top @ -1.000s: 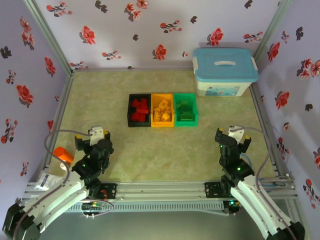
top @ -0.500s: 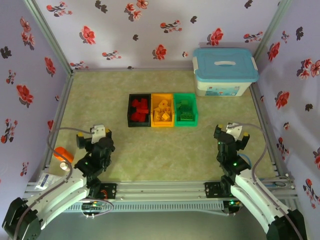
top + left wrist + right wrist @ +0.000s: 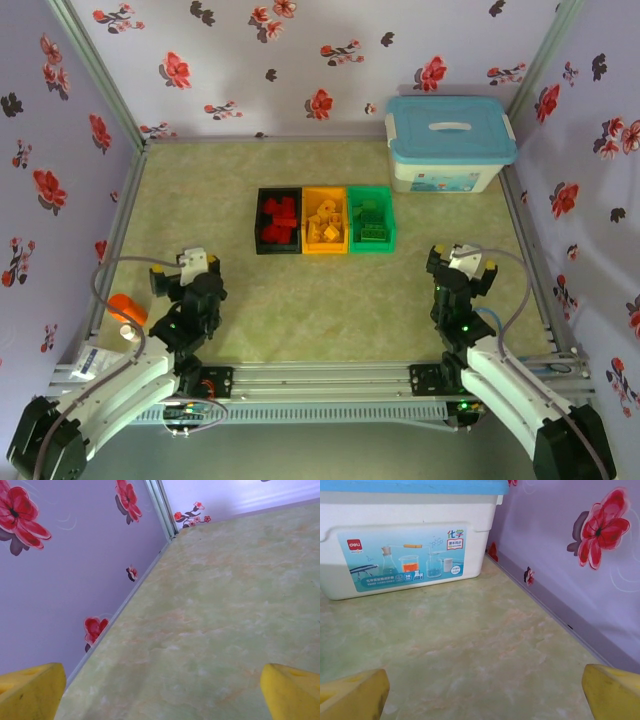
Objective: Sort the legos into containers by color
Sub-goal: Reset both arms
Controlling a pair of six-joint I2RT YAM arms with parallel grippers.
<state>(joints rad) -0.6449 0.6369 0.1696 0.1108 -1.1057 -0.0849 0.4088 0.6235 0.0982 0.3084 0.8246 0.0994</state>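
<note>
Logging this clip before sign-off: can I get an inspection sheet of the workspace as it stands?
Surface: marbled green-beige table, no loose legos seen on it.
Job's things: black bin holds red legos, yellow-orange bin yellow-orange legos, green bin green legos; bins side by side in a row.
Clutter: white box with light-blue lid at far right; orange cylinder at left edge.
Grippers: left gripper and right gripper open, empty, near their bases.
Cables: a grey cable loops beside each arm.
Surroundings: lilac walls with red flowers.

Glossy plastic bins point(image 3: 323, 220) on a matt, marbled tabletop point(image 3: 250, 300).
</note>
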